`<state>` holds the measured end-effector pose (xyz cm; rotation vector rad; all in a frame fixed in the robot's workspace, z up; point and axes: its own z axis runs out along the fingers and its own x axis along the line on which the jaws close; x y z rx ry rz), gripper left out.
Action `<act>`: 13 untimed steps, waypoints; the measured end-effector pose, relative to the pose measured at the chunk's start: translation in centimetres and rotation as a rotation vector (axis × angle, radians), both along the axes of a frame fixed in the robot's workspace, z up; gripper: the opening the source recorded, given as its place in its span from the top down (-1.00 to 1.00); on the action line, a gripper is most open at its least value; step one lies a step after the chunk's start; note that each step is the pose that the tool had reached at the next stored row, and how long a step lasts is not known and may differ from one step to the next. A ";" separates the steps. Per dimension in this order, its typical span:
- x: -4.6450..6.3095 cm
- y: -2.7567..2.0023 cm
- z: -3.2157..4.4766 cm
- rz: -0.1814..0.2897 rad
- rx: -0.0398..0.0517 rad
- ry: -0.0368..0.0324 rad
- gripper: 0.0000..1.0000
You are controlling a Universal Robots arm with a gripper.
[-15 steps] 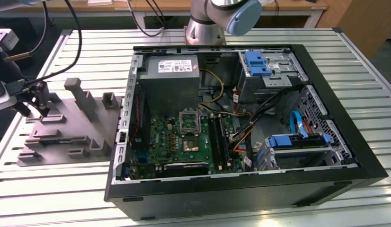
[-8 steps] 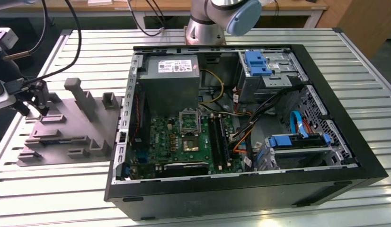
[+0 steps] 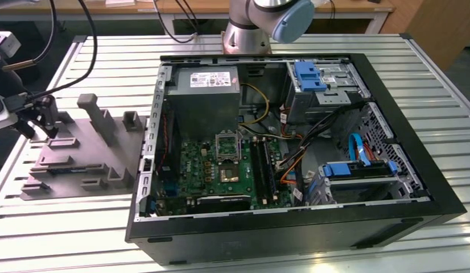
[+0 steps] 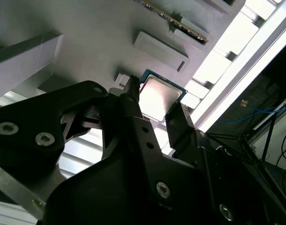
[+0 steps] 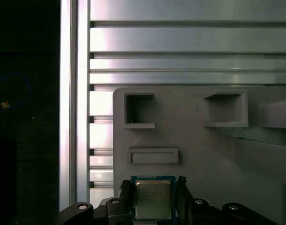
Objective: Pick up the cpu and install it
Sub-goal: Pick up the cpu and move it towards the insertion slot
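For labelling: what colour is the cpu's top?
Dull silver cpu top, teal rim; best in first wrist view.

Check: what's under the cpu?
The grey fixture shows around the cpu in both wrist views; the patch directly beneath, and whether the chip rests on it, is covered.

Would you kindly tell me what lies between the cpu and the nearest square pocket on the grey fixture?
In the first wrist view, a narrow rectangular moulding of the fixture; the rest is bare.

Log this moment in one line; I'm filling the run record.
stage: pick | hand straddling cpu | cpu at grey fixture | not yet installed
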<state>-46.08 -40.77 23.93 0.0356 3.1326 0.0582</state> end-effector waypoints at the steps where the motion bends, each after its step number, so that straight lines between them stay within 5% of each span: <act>1: 0.0 0.00 0.04 0.000 -0.0001 0.0001 0.06; 13: 0.0 0.00 0.36 0.000 -0.0001 0.0002 0.06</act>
